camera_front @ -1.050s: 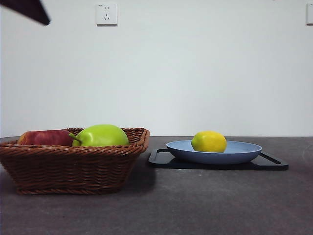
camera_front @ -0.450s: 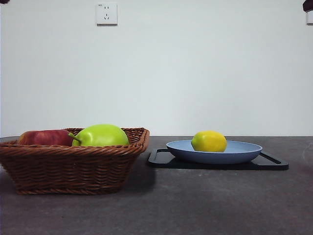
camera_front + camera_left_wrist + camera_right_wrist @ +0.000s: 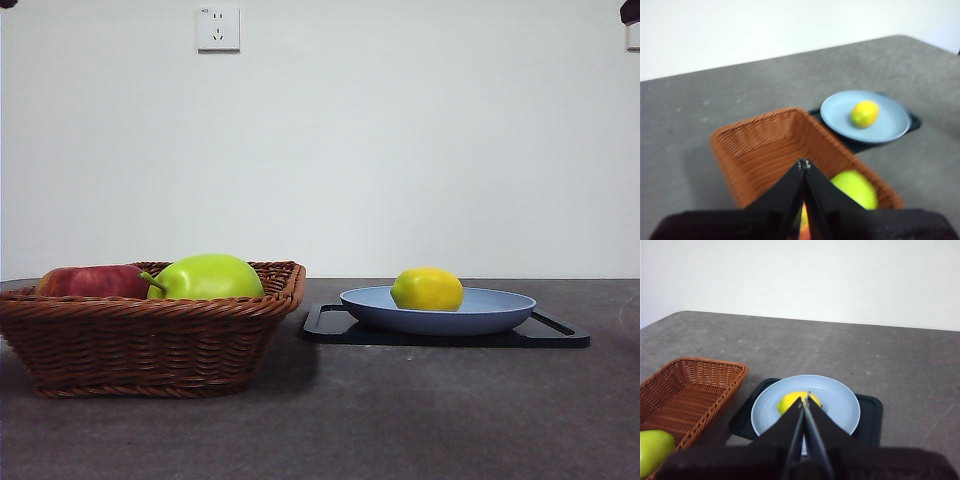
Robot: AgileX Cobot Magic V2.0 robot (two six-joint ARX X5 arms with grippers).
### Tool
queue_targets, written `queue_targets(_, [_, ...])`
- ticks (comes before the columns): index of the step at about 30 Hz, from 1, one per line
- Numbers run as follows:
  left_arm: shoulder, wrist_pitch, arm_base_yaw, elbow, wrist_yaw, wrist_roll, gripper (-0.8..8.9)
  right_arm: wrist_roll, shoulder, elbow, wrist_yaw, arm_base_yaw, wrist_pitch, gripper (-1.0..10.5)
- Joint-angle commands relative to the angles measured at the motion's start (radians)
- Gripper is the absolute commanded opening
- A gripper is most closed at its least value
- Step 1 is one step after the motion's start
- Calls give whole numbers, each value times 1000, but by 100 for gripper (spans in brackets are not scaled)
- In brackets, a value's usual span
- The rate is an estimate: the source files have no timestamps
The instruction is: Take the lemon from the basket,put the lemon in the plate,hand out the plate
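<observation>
The yellow lemon [image 3: 427, 289] lies in the blue plate [image 3: 500, 310], which rests on a black tray. The lemon also shows in the left wrist view [image 3: 864, 113] and the right wrist view [image 3: 788, 400] on the plate [image 3: 890, 125] [image 3: 840, 405]. The brown wicker basket [image 3: 150, 340] stands at the left. My left gripper [image 3: 804, 163] is shut and empty, high above the basket [image 3: 755, 145]. My right gripper [image 3: 805, 401] is shut and empty, high above the plate. In the front view both arms show only as dark tips at the top corners.
A green pear-like fruit [image 3: 206, 277] and a red apple [image 3: 92, 281] lie in the basket. The flat black tray [image 3: 560, 335] sits under the plate. A white wall socket [image 3: 218, 28] is on the back wall.
The dark arm at the top left of the front view has pulled up almost out of view. A dark tip has appeared at the top right corner. The lemon and plate have not moved.
</observation>
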Motion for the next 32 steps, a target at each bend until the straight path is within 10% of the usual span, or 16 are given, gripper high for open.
queue_targets(1, [-100,-83,31,5,-51,75,8,6,2,8,5,7,11,4])
queue_targets(14, [-412,171,429,-323,-26,49,8,6,2,8,6,7,11,4])
queue_targets(32, [-412,226,467,-566,-26,19,8,6,2,8,4,7,11,4])
